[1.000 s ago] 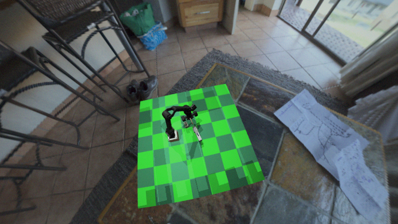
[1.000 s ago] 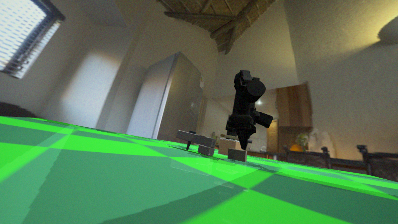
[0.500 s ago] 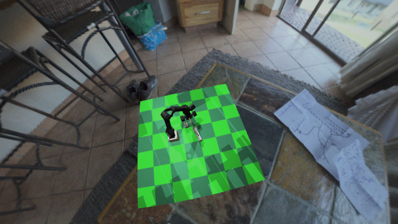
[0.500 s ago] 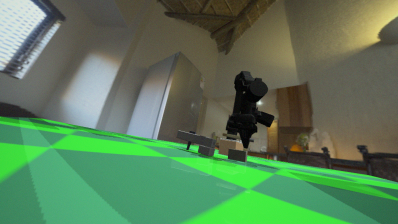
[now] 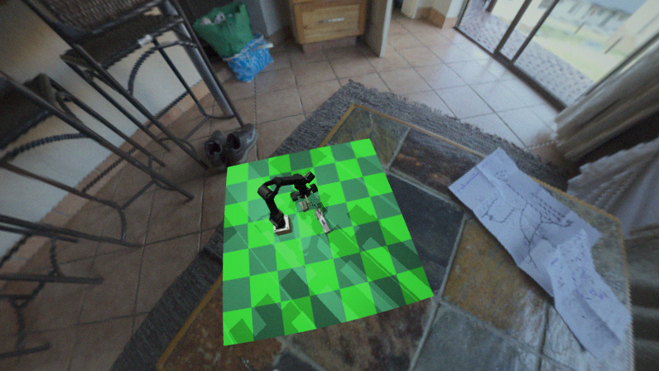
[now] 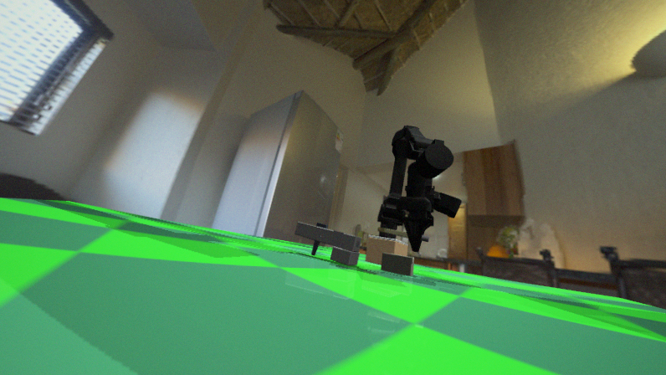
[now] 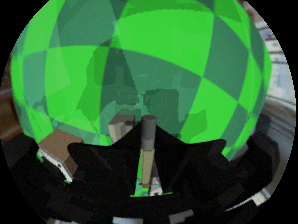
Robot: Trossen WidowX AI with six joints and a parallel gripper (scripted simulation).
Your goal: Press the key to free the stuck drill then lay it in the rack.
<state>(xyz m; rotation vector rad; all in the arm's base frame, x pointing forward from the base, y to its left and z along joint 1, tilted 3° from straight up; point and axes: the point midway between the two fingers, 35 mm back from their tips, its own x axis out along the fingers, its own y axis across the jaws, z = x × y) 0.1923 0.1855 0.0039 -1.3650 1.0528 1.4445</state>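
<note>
My gripper (image 5: 304, 201) (image 6: 415, 245) (image 7: 145, 125) points straight down and is shut on the drill (image 7: 148, 144), a thin rod with a grey tip and a tan shaft that stands upright between the fingers. It hangs a little above a low grey block (image 6: 397, 263) (image 7: 164, 104) on the green checkered mat (image 5: 295, 276) (image 6: 186, 302). A second small grey block (image 6: 345, 255) lies just to the left of it. A long grey bar on a thin peg (image 6: 325, 236), which looks like the rack (image 5: 322, 220), stands beyond that. I cannot tell which part is the key.
The arm's tan base box (image 5: 281, 226) (image 6: 385, 248) stands right behind the blocks. The mat lies on a stone-tiled table (image 5: 483, 286) with sheets of paper (image 5: 535, 230) to the right. Metal chairs (image 5: 92, 115) stand off the table to the left.
</note>
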